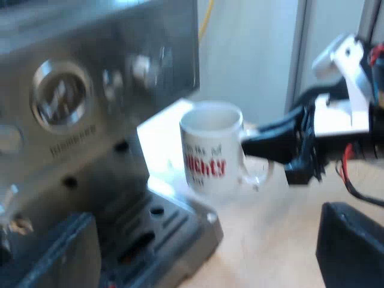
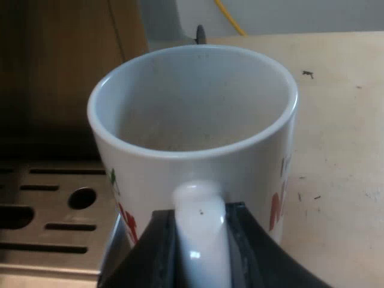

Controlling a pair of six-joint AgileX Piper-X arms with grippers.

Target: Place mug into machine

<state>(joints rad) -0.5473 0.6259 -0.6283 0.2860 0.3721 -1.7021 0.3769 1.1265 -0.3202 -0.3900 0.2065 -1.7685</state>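
Note:
A white mug [image 1: 210, 147] with red lettering hangs upright just beside the espresso machine's [image 1: 90, 78] drip tray [image 1: 159, 231]. My right gripper [image 1: 252, 144] holds it by the handle. In the right wrist view the mug [image 2: 192, 120] is empty, and my right gripper [image 2: 200, 246] is shut on its handle [image 2: 199, 228], with black fingers [image 2: 159, 249] on both sides. The slotted drip tray [image 2: 48, 210] lies beside and below the mug. My left gripper's dark fingers [image 1: 351, 252] show near the camera, but their spacing is unclear.
The machine's steel front carries a round gauge [image 1: 60, 99] and knobs [image 1: 141, 69]. A light wooden tabletop [image 2: 342, 120] spreads under and beyond the mug. A pale wall [image 1: 252, 54] and a yellow cable [image 2: 231, 18] stand behind.

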